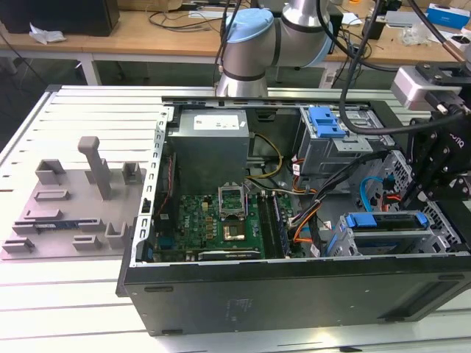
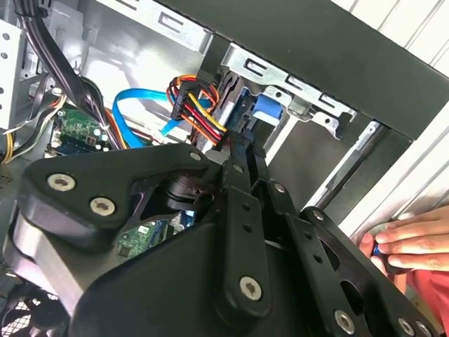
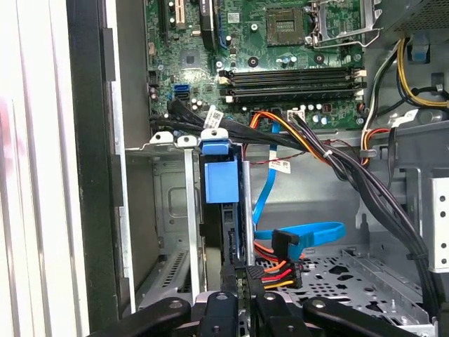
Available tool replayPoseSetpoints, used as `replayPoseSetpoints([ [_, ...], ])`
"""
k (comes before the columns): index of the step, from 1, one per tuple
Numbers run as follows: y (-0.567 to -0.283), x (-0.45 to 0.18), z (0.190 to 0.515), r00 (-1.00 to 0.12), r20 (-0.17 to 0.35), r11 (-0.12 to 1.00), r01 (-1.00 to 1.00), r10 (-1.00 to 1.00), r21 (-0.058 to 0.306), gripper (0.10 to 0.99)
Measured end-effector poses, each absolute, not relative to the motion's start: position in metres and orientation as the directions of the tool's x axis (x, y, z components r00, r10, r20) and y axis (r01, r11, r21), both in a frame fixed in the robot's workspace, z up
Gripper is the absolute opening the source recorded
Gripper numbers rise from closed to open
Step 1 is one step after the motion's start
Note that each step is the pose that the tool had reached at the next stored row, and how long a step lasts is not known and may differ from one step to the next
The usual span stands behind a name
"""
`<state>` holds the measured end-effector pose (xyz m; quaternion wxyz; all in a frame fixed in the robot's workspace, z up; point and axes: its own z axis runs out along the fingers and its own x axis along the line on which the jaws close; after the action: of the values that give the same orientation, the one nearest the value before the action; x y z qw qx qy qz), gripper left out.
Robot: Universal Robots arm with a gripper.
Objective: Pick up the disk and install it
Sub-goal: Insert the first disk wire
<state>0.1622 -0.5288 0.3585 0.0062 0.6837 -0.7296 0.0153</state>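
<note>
- The disk [image 1: 386, 220] is seated in the drive cage [image 1: 335, 243], at the exterior view's right end of the open computer case [image 1: 294, 301]. Its blue bracket faces up.
- In the first wrist view the disk [image 3: 221, 179] is seen edge-on between the cage's metal walls. The blue bracket end is the end farther from the gripper [image 3: 242, 300].
- The gripper is closed at the plug with the red, orange and yellow wires, beside the drive cage (the grasp is clearest in the first wrist view).
- A plug with red, orange and yellow wires [image 3: 275, 270] sits just beside the disk's near end, and a blue data cable [image 3: 302, 234] curls close by.
- The green motherboard [image 3: 280, 49] lies on the case floor beyond the cage.
- In the second wrist view a person's hand [image 2: 410, 242] rests at the case's outer edge, with something small and blue pinched in the fingers; what it is cannot be told.
- A grey fixture plate [image 1: 70, 202] lies on the table [image 1: 44, 309], to the exterior view's left of the case.
</note>
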Motion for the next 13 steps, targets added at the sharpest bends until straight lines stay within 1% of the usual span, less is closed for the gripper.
replayPoseSetpoints([
  [13, -0.5277, 0.1624, 0.3576, -0.092, 0.034, 0.092, -0.996, -0.995, -0.014, 0.169],
])
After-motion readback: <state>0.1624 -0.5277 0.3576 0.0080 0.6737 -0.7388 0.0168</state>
